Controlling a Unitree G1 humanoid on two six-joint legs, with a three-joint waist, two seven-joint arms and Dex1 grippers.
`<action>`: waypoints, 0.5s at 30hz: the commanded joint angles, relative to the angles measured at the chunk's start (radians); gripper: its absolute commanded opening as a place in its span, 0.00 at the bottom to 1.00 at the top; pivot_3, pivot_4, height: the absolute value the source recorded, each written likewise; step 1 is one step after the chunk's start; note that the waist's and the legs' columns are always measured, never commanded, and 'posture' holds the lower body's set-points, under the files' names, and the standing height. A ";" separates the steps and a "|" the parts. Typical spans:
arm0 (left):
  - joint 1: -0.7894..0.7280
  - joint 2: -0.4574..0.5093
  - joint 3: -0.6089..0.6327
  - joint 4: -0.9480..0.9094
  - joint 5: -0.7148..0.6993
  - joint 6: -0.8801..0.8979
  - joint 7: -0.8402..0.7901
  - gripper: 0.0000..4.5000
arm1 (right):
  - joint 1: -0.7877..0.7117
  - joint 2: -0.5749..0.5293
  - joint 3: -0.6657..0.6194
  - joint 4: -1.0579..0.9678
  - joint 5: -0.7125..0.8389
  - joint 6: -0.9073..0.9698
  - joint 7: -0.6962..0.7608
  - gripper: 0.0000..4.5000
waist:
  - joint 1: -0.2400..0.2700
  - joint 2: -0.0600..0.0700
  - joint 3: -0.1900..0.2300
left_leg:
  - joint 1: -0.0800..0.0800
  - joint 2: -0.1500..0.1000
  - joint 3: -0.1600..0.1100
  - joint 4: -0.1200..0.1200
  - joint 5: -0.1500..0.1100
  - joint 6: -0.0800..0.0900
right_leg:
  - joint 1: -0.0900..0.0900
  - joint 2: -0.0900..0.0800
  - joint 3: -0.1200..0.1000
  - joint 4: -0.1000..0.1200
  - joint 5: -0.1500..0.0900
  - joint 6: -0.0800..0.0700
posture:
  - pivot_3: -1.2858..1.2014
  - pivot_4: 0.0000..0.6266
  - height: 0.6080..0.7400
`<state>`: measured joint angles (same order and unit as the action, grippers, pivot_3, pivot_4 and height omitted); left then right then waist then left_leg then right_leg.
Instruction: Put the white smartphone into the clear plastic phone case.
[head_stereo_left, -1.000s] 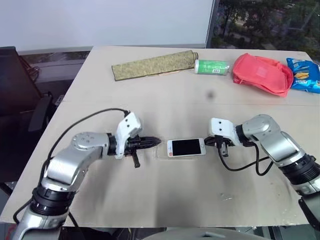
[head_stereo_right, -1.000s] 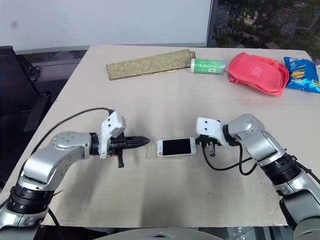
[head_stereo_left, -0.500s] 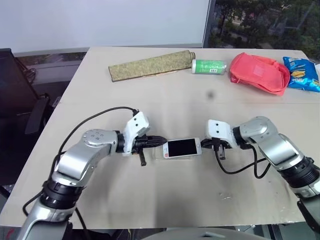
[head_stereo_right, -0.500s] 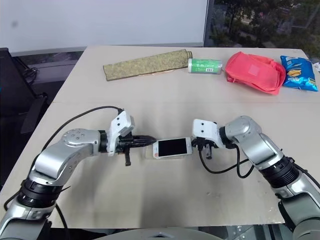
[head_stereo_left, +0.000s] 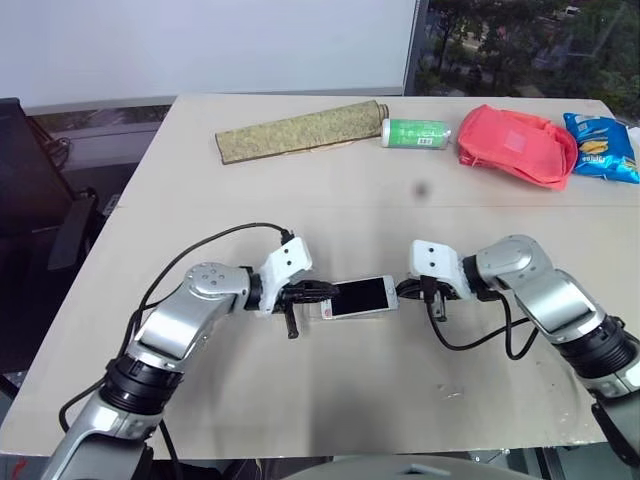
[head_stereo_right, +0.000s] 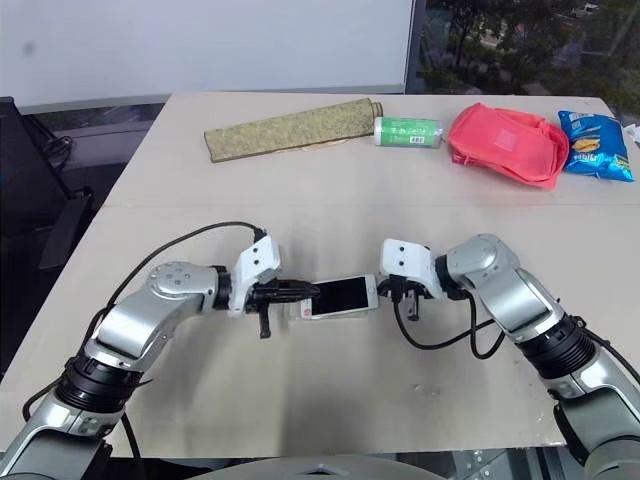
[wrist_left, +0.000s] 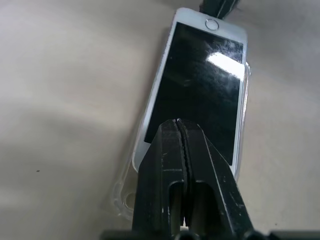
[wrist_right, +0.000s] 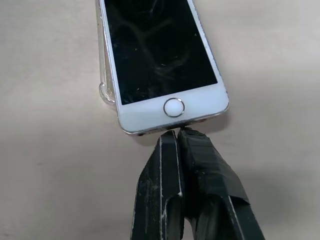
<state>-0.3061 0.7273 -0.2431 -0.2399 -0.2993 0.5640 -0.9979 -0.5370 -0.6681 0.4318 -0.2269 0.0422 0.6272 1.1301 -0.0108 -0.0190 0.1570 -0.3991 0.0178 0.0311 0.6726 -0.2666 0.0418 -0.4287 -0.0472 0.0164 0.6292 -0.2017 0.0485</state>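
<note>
The white smartphone lies screen up in the middle of the table, resting slightly askew on the clear plastic phone case. One rim and corner of the case stick out beside the phone. My left gripper is shut, and its tip sits over the phone's end away from the home button. From the opposite side my right gripper is also shut, its tip against the edge by the home button. Nothing is held by either gripper.
Along the far edge of the table lie an olive rolled mat, a green-and-white tube, a red pouch and a blue snack bag. A dark chair stands off the table's left side.
My left gripper has moved right and down, from beside the case to over the phone's end. The phone now lies slightly tilted. The right gripper has stayed at the home-button end.
</note>
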 joint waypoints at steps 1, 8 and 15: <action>0.034 0.013 -0.038 0.039 0.043 -0.011 -0.009 0.00 | -0.036 -0.006 -0.039 0.012 -0.016 -0.012 -0.040 0.01 | 0.000 0.000 0.000 | 0.000 0.000 0.000 0.000 0.000 0.000 | 0.000 0.000 0.000 0.000 0.000 0.000 | 0.52 0.24 1.00; 0.058 0.007 -0.050 0.071 0.062 -0.041 -0.012 0.00 | -0.054 0.055 -0.043 0.044 -0.028 -0.025 -0.122 0.01 | -0.001 0.000 -0.001 | 0.002 0.000 0.001 0.001 0.000 0.000 | 0.000 0.000 0.001 0.003 0.000 0.000 | 0.52 0.24 1.00; 0.049 -0.020 -0.067 0.111 0.076 -0.063 -0.014 0.00 | -0.003 0.055 -0.006 -0.051 0.018 0.021 -0.072 0.01 | 0.001 0.001 -0.002 | 0.003 0.001 0.001 0.002 0.000 0.000 | 0.001 0.000 0.001 0.006 0.000 0.000 | 0.52 0.24 1.00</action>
<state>-0.2844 0.7076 -0.2479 -0.1846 -0.2755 0.4764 -1.0108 -0.5537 -0.6037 0.4162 -0.2044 0.0234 0.6329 1.0224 -0.0099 -0.0184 0.1547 -0.3963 0.0188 0.0321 0.6756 -0.2665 0.0419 -0.4280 -0.0474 0.0180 0.6350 -0.2018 0.0484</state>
